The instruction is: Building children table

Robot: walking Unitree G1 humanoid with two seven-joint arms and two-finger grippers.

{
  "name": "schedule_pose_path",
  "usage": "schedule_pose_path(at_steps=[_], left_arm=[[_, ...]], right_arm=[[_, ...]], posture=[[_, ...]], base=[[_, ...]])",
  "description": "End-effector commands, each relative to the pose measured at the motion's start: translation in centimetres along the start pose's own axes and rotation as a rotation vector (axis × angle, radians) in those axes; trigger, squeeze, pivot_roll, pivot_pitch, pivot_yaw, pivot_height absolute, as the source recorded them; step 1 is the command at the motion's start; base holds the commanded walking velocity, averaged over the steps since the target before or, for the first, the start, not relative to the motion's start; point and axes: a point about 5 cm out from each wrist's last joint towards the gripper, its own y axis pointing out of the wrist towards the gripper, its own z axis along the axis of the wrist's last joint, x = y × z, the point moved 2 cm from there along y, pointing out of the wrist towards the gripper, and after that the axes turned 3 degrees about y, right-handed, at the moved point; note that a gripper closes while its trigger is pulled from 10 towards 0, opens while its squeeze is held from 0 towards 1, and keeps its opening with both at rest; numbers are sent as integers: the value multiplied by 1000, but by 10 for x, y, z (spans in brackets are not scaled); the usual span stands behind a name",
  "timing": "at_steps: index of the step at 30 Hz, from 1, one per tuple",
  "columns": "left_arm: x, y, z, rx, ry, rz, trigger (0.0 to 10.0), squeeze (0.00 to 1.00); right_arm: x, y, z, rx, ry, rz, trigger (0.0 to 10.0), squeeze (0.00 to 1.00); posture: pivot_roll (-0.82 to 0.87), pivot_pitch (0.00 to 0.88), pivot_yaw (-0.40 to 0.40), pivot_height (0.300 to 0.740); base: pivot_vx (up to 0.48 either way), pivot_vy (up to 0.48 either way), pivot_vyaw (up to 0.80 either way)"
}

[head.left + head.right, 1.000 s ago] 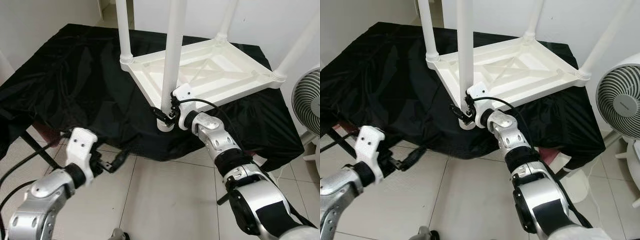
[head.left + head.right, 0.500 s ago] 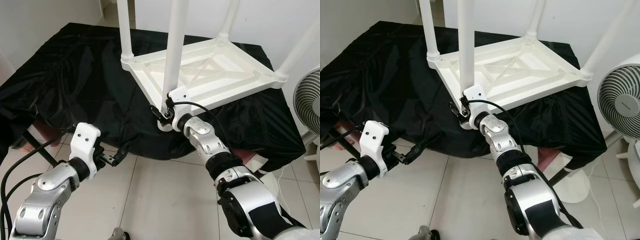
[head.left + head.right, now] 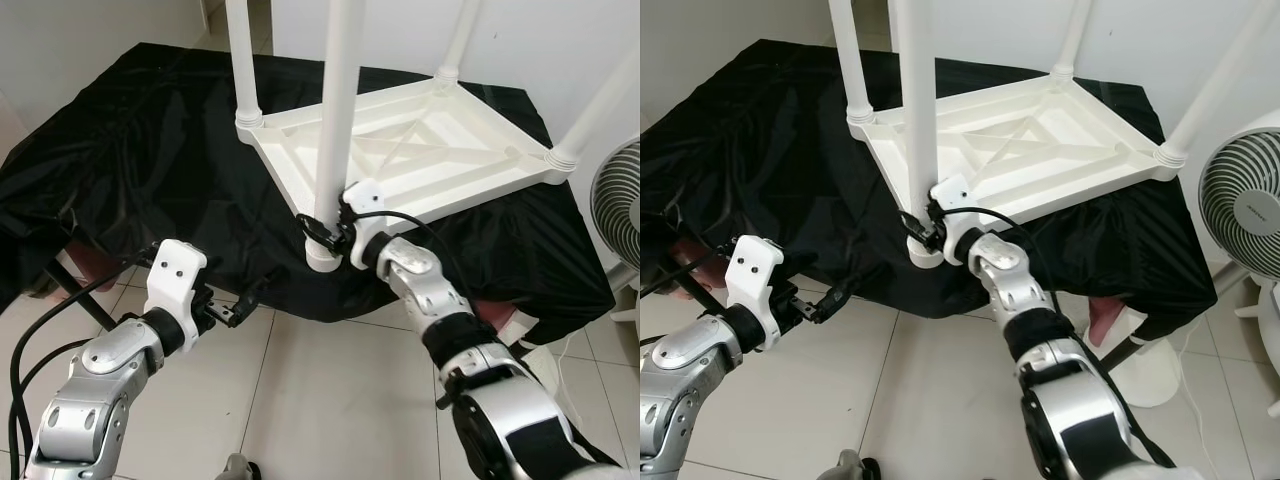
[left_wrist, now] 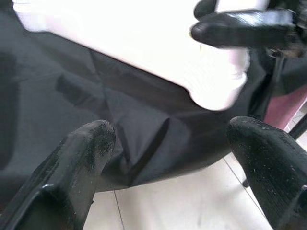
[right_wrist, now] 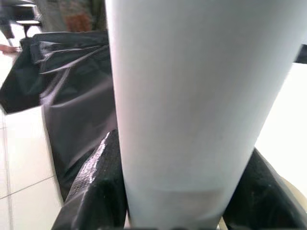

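A white plastic children's table lies upside down on a black-draped surface, with its legs pointing up. My right gripper is shut on the near white leg just above its corner socket; the right wrist view has that leg between both fingers. My left gripper hangs open over the floor, in front of the cloth's edge and left of that corner. In the left wrist view the open fingers frame the black cloth and the table's white corner.
Black cloth covers the support and hangs over its front edge. A white fan stands at the right. Light tiled floor lies in front. Black cables trail by my left arm.
The near table corner and its leg have shifted slightly left with my right gripper still clamped on the leg. My left gripper has barely moved.
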Motion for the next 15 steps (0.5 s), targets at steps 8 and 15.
schedule_pose_path(at_steps=[8,15], left_arm=[[-22,-3,-8,-56,48,81,10000,0],[-32,-10,-19,-122,89,49,10000,0]], right_arm=[[24,-26,-15,-89,-50,-267,0,0],[29,-38,-27,-110,27,-586,0,0]], posture=[[-5,109,15,740],[-3,112,18,740]], base=[[0,0,0],[0,0,0]])
